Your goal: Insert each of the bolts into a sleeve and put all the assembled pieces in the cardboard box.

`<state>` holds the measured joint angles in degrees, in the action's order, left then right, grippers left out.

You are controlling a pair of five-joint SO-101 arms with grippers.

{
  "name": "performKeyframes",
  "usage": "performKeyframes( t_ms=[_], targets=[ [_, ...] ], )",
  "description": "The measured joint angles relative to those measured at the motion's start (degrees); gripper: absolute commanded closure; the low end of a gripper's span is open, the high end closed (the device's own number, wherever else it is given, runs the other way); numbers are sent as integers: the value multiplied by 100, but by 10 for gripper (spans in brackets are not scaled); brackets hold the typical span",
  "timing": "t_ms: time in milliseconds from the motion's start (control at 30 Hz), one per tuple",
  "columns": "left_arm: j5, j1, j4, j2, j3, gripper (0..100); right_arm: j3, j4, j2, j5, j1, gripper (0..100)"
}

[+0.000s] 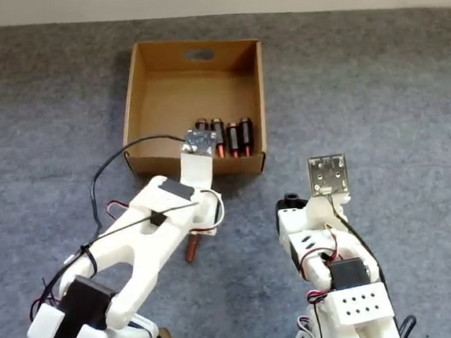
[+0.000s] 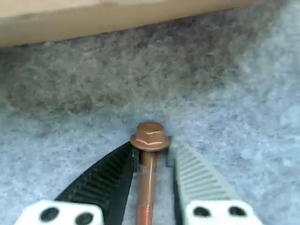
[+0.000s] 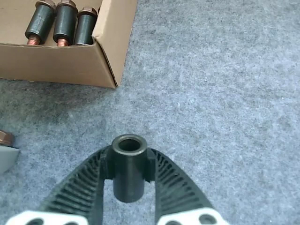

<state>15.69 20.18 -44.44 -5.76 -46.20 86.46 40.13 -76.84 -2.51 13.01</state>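
Observation:
My left gripper (image 2: 150, 151) is closing on a copper bolt (image 2: 149, 137), whose hex head points toward the cardboard box (image 2: 93, 18). In the high view that bolt (image 1: 191, 248) lies on the carpet under the left arm, just in front of the box (image 1: 132, 90). My right gripper (image 3: 127, 158) is shut on a black sleeve (image 3: 127, 171) with its open bore facing outward. The sleeve (image 1: 292, 203) is to the right of the bolt, short of the box's near right corner. Several assembled pieces (image 1: 224, 137) lie against the box's near wall.
Grey carpet covers the whole table. The box's corner (image 3: 105, 70) lies ahead of the right gripper, with three assembled pieces (image 3: 58, 23) just inside. The bolt's head (image 3: 4, 137) and a left finger (image 3: 7, 158) show at the right wrist view's edge.

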Motion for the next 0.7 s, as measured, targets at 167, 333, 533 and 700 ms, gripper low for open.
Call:
performKeyframes(
  t_ms=[167,333,533,700],
  targets=[
    [9,0,62,9,0,978,0,0,0,0,0,993],
    [9,0,62,-18,0,994,0,0,0,0,0,993],
    [9,-53,-563,-897,88,993,0,0,0,0,0,993],
    [9,-18,-1073,-2330,141,993,0,0,-105,0,0,993]
  ],
)
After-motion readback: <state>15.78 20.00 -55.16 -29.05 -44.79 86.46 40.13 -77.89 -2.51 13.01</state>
